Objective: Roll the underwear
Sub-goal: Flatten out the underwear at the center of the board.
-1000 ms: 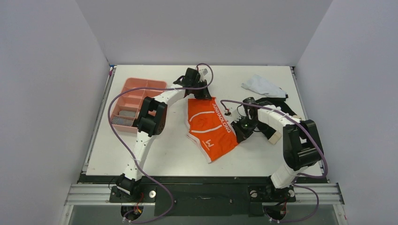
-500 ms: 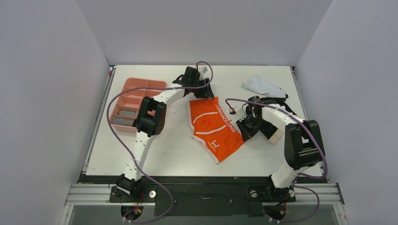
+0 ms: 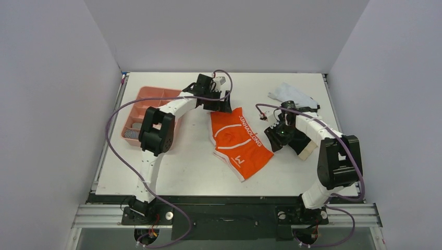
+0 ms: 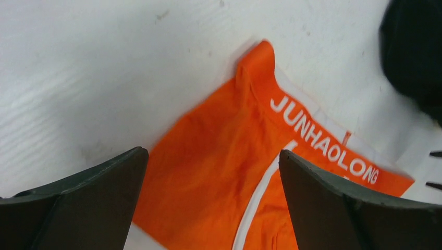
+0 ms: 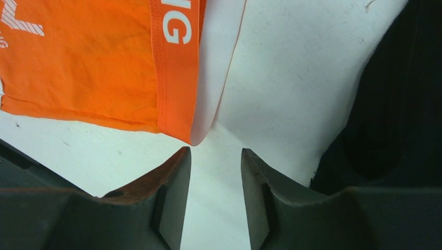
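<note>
The orange underwear (image 3: 238, 141) lies spread flat mid-table, its white-lettered waistband toward the right. My left gripper (image 3: 222, 107) hovers over its far corner, open wide; in the left wrist view the gripper (image 4: 212, 152) has the orange cloth (image 4: 224, 125) lying below its fingers, untouched. My right gripper (image 3: 271, 139) is at the waistband's right end, open, with bare table between its fingers. In the right wrist view the gripper (image 5: 215, 152) sits just short of the orange corner (image 5: 104, 62). The black underwear (image 3: 298, 141) with a beige waistband (image 3: 308, 151) lies under the right arm, and shows as black cloth (image 5: 396, 94).
A pink compartment tray (image 3: 151, 99) holding grey items stands at the left, partly under the left arm. A white crumpled cloth (image 3: 291, 95) lies at the back right. White walls enclose the table on three sides.
Both grippers have opened and let go of the orange underwear, which has shifted slightly right and now lies flat. The left arm has drawn back left; the right gripper has moved right.
</note>
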Robot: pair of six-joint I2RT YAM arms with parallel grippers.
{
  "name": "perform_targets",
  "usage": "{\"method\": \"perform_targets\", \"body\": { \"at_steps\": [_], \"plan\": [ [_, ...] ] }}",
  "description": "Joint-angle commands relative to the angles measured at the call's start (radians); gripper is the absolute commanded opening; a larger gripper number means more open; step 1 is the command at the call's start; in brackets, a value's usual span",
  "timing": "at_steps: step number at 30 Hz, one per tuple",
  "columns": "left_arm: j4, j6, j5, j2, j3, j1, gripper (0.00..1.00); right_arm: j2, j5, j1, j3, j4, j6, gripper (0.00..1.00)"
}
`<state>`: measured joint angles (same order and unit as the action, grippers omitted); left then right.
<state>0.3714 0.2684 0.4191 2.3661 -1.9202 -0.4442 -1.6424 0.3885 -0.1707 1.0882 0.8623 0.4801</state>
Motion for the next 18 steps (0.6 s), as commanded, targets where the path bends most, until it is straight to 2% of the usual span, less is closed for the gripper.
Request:
{"method": "perform_targets", "body": {
  "at_steps": [1, 4, 7, 10, 12, 18],
  "plan": [
    [0.014, -0.176, -0.054, -0.23, 0.158, 0.01, 0.97, 0.085, 0.005, 0.003, 0.023, 0.008, -0.01, 0.39],
    [0.013, -0.253, -0.126, -0.333, 0.257, 0.011, 0.97, 0.101, 0.022, -0.007, 0.031, 0.012, -0.014, 0.41],
    [0.018, -0.312, -0.204, -0.363, 0.319, 0.015, 0.97, 0.096, 0.022, -0.035, 0.04, 0.011, -0.013, 0.41],
    [0.036, -0.346, -0.237, -0.35, 0.32, 0.016, 0.97, 0.081, 0.015, -0.087, 0.045, -0.004, -0.021, 0.41],
    [0.05, -0.353, -0.21, -0.341, 0.316, 0.018, 0.98, 0.078, 0.017, -0.122, 0.044, -0.013, -0.026, 0.4],
    [0.04, -0.326, -0.013, -0.339, 0.357, 0.019, 0.98, 0.048, 0.015, -0.219, 0.032, -0.037, -0.035, 0.39]
  ]
}}
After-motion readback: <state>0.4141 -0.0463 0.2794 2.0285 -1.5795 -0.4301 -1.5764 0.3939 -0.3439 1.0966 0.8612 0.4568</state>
